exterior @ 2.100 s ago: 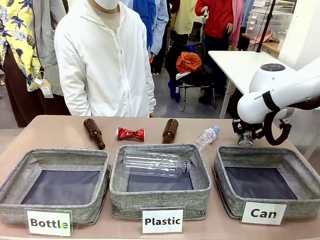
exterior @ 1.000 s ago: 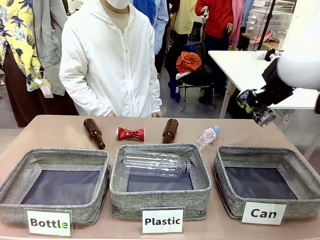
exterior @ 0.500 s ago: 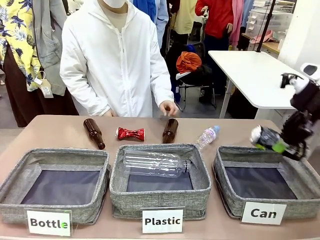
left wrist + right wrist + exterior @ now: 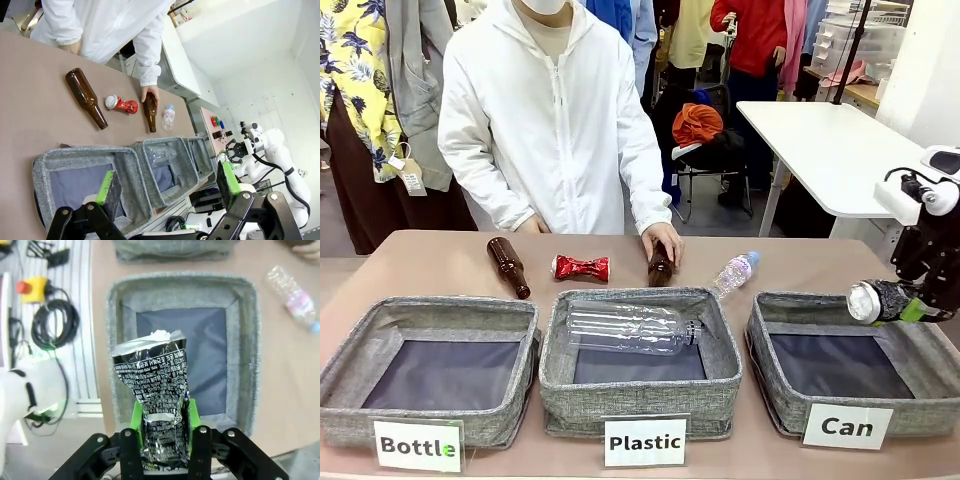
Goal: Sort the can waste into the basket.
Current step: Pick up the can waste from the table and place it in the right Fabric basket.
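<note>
Right end effector is clamped on the dark can, its green pads pressed against the lower, narrowed part of the crushed body. The can is silver-black and shiny, covered in small white print, creased and flattened, with a pale torn-looking top edge; from the front it lies roughly level, its round silver end facing away from the arm. It hangs in the air above the basket, the grey woven bin labelled "Can", over that bin's right side and clear of the rim. Straight ahead of the fingers, the basket shows its rim on all four sides and an open dark floor beneath the can. Beyond the rim, a clear bottle lies on the worktop. Farther off along the worktop, the red can, shiny and pinched at the middle, lies on its side beside a brown bottle that a person's hand is touching. Left end effector is spread wide and holds nothing.
</note>
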{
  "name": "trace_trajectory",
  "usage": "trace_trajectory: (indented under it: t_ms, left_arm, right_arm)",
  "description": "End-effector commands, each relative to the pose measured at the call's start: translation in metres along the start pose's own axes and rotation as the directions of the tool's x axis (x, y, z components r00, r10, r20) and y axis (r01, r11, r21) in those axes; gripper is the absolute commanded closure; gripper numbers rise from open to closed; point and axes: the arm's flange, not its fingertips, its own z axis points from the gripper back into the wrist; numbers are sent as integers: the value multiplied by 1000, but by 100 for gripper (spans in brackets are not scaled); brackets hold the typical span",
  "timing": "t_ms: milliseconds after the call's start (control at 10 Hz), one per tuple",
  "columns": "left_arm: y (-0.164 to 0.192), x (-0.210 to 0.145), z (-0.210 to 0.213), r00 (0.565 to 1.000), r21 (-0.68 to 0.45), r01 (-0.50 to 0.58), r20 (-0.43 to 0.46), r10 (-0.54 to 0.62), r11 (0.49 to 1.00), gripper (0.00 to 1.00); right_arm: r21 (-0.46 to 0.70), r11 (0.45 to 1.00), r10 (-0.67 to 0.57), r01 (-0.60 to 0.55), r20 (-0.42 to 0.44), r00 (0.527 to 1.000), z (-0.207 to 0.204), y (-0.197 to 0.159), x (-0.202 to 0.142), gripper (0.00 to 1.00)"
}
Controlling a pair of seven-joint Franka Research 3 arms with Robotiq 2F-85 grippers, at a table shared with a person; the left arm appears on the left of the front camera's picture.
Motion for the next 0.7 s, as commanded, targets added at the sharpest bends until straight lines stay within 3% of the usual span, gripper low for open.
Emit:
trace_trajectory:
  t_ms: [0, 100, 200, 300, 600]
  left_arm:
    - [1, 1, -2, 1000, -20, 18, 9, -18, 1000, 0]
    - [1, 1, -2, 1000, -20, 18, 9, -18, 1000, 0]
    - [1, 1, -2, 1000, -20, 18, 9, -18, 1000, 0]
    - [1, 1, -2, 1000, -20, 18, 9, -18, 1000, 0]
    - [1, 1, -2, 1000, -20, 18, 9, -18, 1000, 0]
  right_arm:
    - [-13, 1000, -6, 6, 40, 999, 1, -7, -3, 69]
    - [-9, 1000, -11, 11, 35, 999, 0, -8, -3, 69]
    - [-3, 999, -35, 36, 42, 998, -1, -10, -3, 9]
    - [-1, 999, -42, 42, 38, 998, -1, -12, -1, 1]
    - [-5, 998, -58, 59, 30, 998, -3, -14, 0, 0]
